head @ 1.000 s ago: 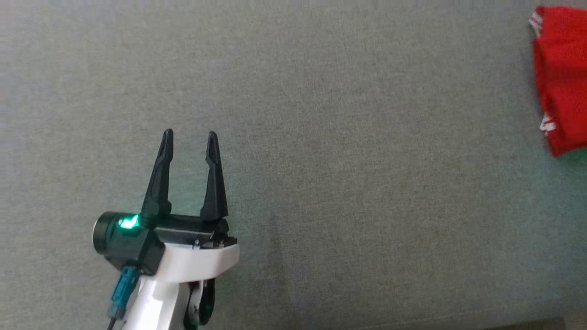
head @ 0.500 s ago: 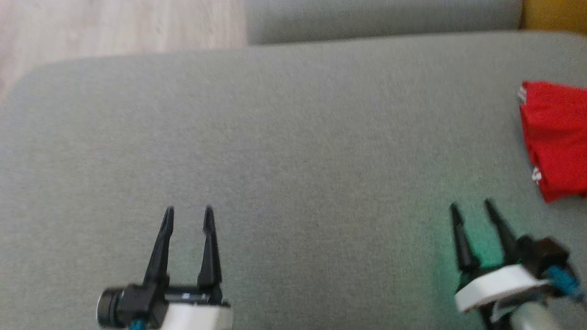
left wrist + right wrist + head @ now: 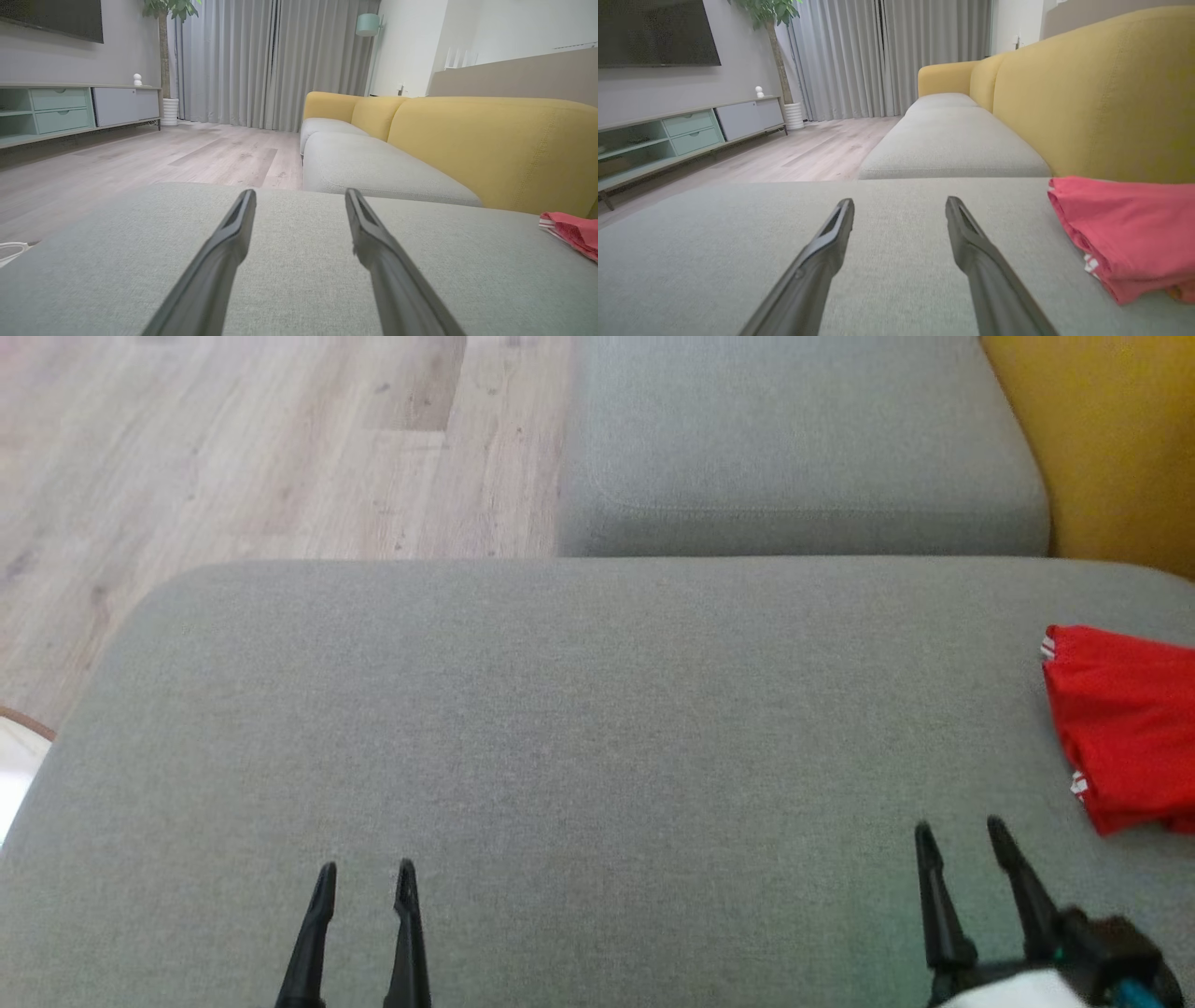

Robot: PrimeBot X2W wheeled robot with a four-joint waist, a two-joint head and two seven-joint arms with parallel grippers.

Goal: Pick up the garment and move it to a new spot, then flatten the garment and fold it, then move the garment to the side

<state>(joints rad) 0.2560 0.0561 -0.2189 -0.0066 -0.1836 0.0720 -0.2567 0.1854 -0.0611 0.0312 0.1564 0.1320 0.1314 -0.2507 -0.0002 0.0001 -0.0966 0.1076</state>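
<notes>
On the sofa [image 3: 560, 728], far right, the garment [image 3: 1125, 728] lies folded and free. The head camera has lifted; left gripper [image 3: 365, 868] and right gripper [image 3: 959, 826] are raised, both spread and empty, so the task looks finished.

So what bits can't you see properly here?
Red garment: head view, cut off by the right edge, so its full shape is unknown.
Left gripper: head view, bottom edge hides its body.
Small white figure on the cabinet: left wrist view, too small to identify.
</notes>
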